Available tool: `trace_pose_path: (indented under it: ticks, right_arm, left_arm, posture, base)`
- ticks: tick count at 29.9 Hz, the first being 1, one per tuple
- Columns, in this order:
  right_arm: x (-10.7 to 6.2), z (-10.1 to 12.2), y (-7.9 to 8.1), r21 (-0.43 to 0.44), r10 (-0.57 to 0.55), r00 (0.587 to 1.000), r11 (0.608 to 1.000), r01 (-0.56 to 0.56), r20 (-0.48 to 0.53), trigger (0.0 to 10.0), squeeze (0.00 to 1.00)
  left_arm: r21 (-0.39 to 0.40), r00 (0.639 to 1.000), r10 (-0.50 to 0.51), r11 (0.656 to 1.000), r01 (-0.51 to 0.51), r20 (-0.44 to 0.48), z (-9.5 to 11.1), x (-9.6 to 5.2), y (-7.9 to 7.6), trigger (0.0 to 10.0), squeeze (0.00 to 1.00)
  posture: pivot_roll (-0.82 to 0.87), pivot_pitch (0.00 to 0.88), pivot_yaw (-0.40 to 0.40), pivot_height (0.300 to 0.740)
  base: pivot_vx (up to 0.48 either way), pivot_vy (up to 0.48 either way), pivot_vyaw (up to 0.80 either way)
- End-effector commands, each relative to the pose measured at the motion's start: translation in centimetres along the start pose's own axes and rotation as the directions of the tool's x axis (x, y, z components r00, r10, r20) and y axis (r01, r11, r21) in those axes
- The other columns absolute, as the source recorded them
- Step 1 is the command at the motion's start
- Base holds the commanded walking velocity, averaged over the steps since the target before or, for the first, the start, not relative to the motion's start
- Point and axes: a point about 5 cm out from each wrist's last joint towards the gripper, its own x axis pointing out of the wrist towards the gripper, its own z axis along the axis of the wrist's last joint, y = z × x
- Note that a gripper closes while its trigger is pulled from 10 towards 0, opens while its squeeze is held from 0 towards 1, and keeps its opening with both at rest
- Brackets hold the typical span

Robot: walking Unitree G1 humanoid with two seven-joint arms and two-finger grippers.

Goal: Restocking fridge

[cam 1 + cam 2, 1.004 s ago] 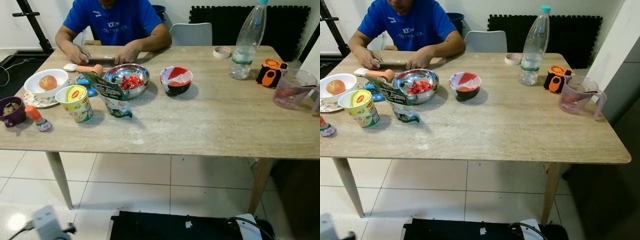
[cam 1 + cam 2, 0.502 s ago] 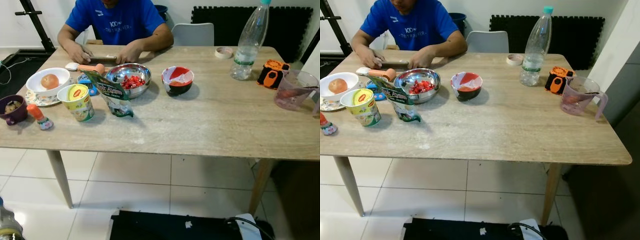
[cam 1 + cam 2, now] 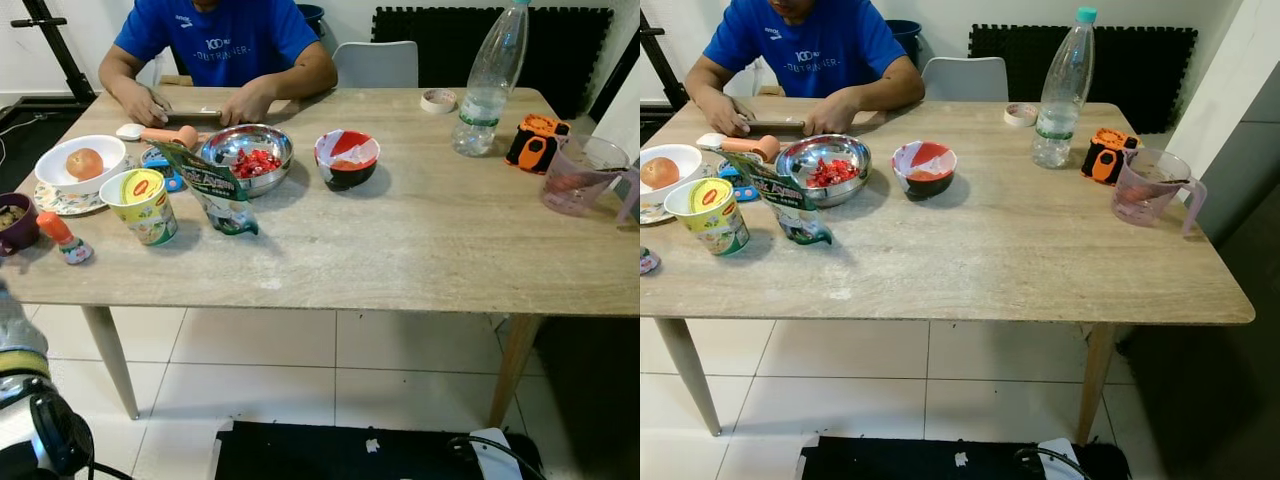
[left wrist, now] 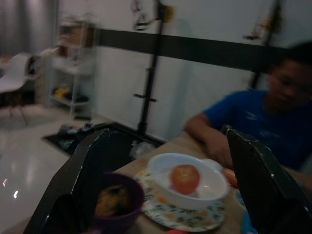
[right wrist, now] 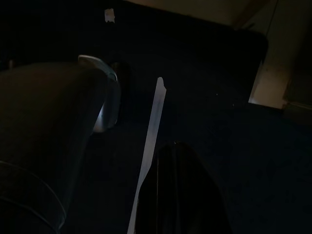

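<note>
Head views: the food is sitting at the left end of the pale wooden surface (image 3: 400,250), nearer the left arm; the yellow lidded cup (image 3: 140,205) and green snack pouch (image 3: 215,190) carry unreadable print.

Left wrist view: the left pincer (image 4: 165,195), spread wide and empty, is facing the white bowl with an orange fruit (image 4: 187,180).

Right wrist view: the right pincer's state cannot be told.

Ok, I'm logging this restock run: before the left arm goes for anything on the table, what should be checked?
1. Left gripper open: ok, fingers spread wide.
2. Nothing held between them: ok.
3. Aim: white bowl with a round fruit and purple cup lie ahead: ok.
4. Person's hands at the far table edge, apart from the white bowl: ok.
5. Right gripper state: cannot tell, its view is too dark.
</note>
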Motion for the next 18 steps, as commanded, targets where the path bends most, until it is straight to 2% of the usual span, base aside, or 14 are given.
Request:
trace_pose_path:
  ticks: [1, 3, 5, 6, 8, 9, 10, 11, 13, 14, 15, 16, 17, 18]
  right_arm:
    - [-0.1, -0.5, -0.1, -0.001, 0.000, 1.000, 1.000, 0.000, -0.013, 10.0, 0.00]
    - [-0.1, -0.8, -0.1, -0.010, 0.003, 1.000, 1.000, -0.003, -0.019, 10.0, 0.00]
    - [-0.1, -0.8, -0.1, -0.013, 0.003, 1.000, 1.000, -0.004, -0.021, 10.0, 0.00]
    - [-0.1, -0.8, -0.1, -0.013, 0.003, 1.000, 1.000, -0.004, -0.021, 10.0, 0.00]
    - [-0.1, -0.9, -0.1, -0.017, 0.005, 1.000, 1.000, -0.005, -0.022, 10.0, 0.00]
    - [-0.1, -0.9, -0.1, -0.018, 0.005, 1.000, 1.000, -0.005, -0.021, 10.0, 0.00]
    - [-0.1, -0.9, -0.1, -0.018, 0.005, 1.000, 1.000, -0.005, -0.021, 10.0, 0.00]
    - [-0.1, -0.8, -0.1, -0.018, 0.005, 1.000, 1.000, -0.005, -0.020, 10.0, 0.00]
    - [-0.1, -0.8, 0.0, -0.017, 0.004, 1.000, 1.000, -0.005, -0.018, 10.0, 0.00]
    - [-0.1, -0.8, 0.0, -0.017, 0.004, 1.000, 1.000, -0.005, -0.018, 10.0, 0.00]
    - [-0.1, -0.7, 0.0, -0.016, 0.004, 1.000, 1.000, -0.004, -0.017, 10.0, 0.00]
    - [-0.1, -0.7, 0.0, -0.016, 0.004, 1.000, 1.000, -0.004, -0.017, 10.0, 0.00]
    - [-0.1, -0.8, 0.1, -0.014, 0.005, 1.000, 1.000, -0.005, -0.018, 10.0, 0.00]
    - [-0.1, -0.9, 0.2, -0.012, 0.006, 1.000, 1.000, -0.006, -0.020, 10.0, 0.00]
  left_arm:
    - [0.046, 0.998, -0.047, 0.998, 0.046, 0.031, 0.8, 0.5, -0.6, 10.0, 0.00]
    - [0.089, 0.991, -0.118, 0.990, 0.112, 0.069, 1.2, 1.1, -3.2, 10.0, 0.00]
    - [0.099, 0.980, -0.177, 0.981, 0.168, 0.091, 1.5, 1.4, -4.9, 10.0, 0.00]
    - [0.099, 0.980, -0.177, 0.981, 0.168, 0.091, 1.5, 1.4, -4.9, 10.0, 0.00]
    - [0.069, 0.933, -0.339, 0.940, 0.333, 0.121, 1.9, 1.7, -8.7, 10.0, 0.00]
    - [0.053, 0.889, -0.438, 0.899, 0.435, 0.131, 2.1, 1.6, -10.6, 10.0, 0.00]
    - [0.053, 0.889, -0.438, 0.899, 0.435, 0.131, 2.1, 1.6, -10.6, 10.0, 0.00]
    - [0.072, 0.819, -0.558, 0.830, 0.553, 0.137, 2.4, 1.4, -12.9, 10.0, 0.00]
    - [0.119, 0.703, -0.698, 0.716, 0.688, 0.134, 2.9, 0.8, -15.6, 10.0, 0.00]
    - [0.119, 0.703, -0.698, 0.716, 0.688, 0.134, 2.9, 0.8, -15.6, 10.0, 0.00]
    - [0.155, 0.610, -0.782, 0.623, 0.767, 0.124, 3.3, 0.3, -17.2, 10.0, 0.00]
    - [0.155, 0.610, -0.782, 0.623, 0.767, 0.124, 3.3, 0.3, -17.2, 10.0, 0.00]
    - [0.213, 0.504, -0.859, 0.511, 0.833, 0.090, 3.6, -0.2, -18.6, 10.0, 0.00]
    - [0.314, 0.438, -0.899, 0.419, 0.852, 0.013, 3.5, -0.5, -19.2, 10.0, 0.00]
  posture:
    - [0.00, 0.081, 0.009, 0.740]
    - [0.00, 0.085, 0.006, 0.740]
    - [0.00, 0.086, 0.006, 0.740]
    - [0.00, 0.086, 0.006, 0.740]
    - [-0.01, 0.087, 0.007, 0.740]
    - [-0.01, 0.087, 0.007, 0.740]
    - [-0.01, 0.087, 0.007, 0.740]
    - [-0.01, 0.089, 0.009, 0.740]
    - [-0.01, 0.091, 0.014, 0.740]
    - [-0.01, 0.091, 0.014, 0.740]
    - [-0.01, 0.093, 0.016, 0.740]
    - [-0.01, 0.093, 0.016, 0.740]
    - [-0.02, 0.094, 0.017, 0.740]
    - [-0.01, 0.096, 0.021, 0.740]
  base:
    - [0.000, 0.000, 0.00]
    - [0.000, 0.000, 0.00]
    - [0.000, 0.000, 0.00]
    - [0.000, 0.000, 0.00]
    - [0.000, 0.000, 0.00]
    - [0.000, 0.000, 0.00]
    - [0.000, 0.000, 0.00]
    - [0.000, 0.000, 0.00]
    - [0.000, 0.000, 0.00]
    - [0.000, 0.000, 0.00]
    - [0.000, 0.000, 0.00]
    - [0.000, 0.000, 0.00]
    - [0.000, 0.000, 0.00]
    - [0.000, 0.000, 0.00]
